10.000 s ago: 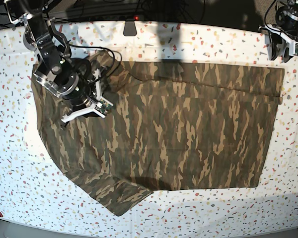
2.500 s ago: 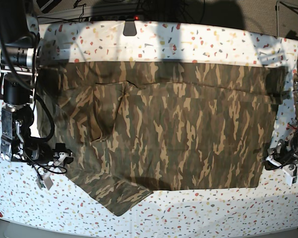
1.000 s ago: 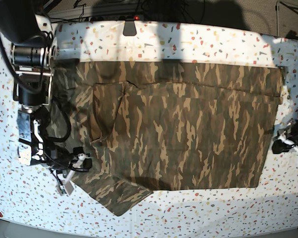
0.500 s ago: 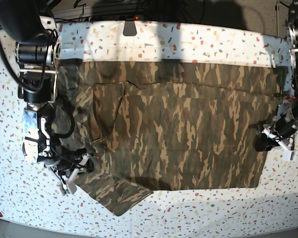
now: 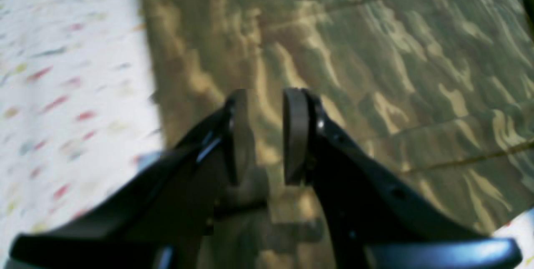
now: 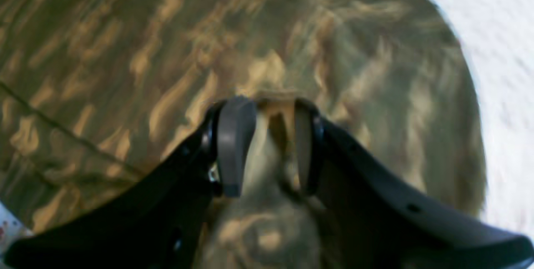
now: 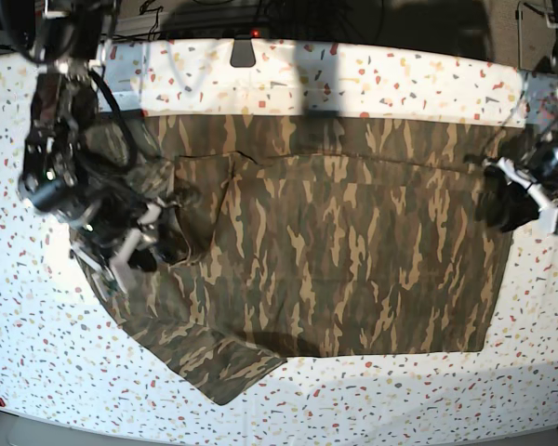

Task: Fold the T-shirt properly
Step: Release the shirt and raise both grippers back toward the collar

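Note:
The camouflage T-shirt [image 7: 353, 251] lies spread across the speckled table [image 7: 400, 74], with one sleeve [image 7: 223, 367] sticking out at the front left. My right gripper [image 7: 153, 243] is over the shirt's left part. In the right wrist view it [image 6: 271, 144] is part open above a tan-olive part of the shirt [image 6: 104, 52]. My left gripper [image 7: 504, 206] is at the shirt's right edge. In the left wrist view it [image 5: 267, 135] has its jaws a narrow gap apart above the cloth [image 5: 396, 52]. I cannot tell whether cloth is pinched there.
A small black object [image 7: 243, 51] sits at the table's back edge, with cables behind it. White speckled table surface shows beside the shirt in the left wrist view [image 5: 62, 52] and the right wrist view [image 6: 500, 31].
Both arms moved from the front corners toward the table's back. The right gripper went over the shirt's left part. The left gripper slid along the right edge.

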Motion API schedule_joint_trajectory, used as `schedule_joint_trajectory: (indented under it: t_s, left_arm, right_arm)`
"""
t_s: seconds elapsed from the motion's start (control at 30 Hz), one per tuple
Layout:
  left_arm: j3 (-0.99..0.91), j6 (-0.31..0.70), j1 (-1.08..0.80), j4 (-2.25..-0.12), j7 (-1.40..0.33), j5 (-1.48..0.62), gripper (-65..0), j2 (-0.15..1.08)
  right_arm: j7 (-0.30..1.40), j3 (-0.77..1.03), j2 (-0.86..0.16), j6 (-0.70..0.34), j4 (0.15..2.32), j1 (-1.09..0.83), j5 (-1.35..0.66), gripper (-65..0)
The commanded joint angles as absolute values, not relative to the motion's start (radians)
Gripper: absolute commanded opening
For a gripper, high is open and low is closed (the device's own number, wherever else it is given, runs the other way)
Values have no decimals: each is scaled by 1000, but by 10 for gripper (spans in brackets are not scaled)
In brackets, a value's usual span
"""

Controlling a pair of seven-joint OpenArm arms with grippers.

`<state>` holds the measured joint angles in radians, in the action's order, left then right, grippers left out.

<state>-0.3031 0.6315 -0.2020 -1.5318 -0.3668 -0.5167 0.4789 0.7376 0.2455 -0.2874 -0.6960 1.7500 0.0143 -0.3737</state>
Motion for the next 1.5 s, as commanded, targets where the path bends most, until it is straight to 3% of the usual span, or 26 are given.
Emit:
schedule_joint_trajectory:
  t_s: [0.0,0.1,0.47,0.77,1.0,1.23,1.37,1.47]
  left_arm:
    - [-343,636,-216,-1572,-323,-539,-507,499]
    - [-404,646,-294,-1612,-313,-469,-503,499]
    - [-405,684,-457,-1621,-313,-87,-397,499]
    - [-405,685,-488,-1626,-168,268,-394,515]
    - [-383,685,-487,-1626,-21,379,-354,589]
    - [-175,683,-487,-1625,-36,538,-354,636]
    - [-96,593,-479,-1625,-36,596,-354,650]
    - [-96,583,-476,-1625,-36,605,-354,659]
  right_arm:
    - [716,276,-299,-698,1797,-5,-402,-446]
    - [708,335,-299,-698,1874,-112,-409,-446]
    - [703,353,-300,-698,2083,-377,-369,-446]
    - [556,353,-368,-698,2097,-555,-67,-446]
    - [538,352,-379,-698,2096,-571,1,-446]
    - [539,352,-380,-698,2096,-571,1,-446]
    - [538,352,-380,-698,2096,-570,1,-446]
    - [538,352,-379,-698,2096,-570,1,-446]
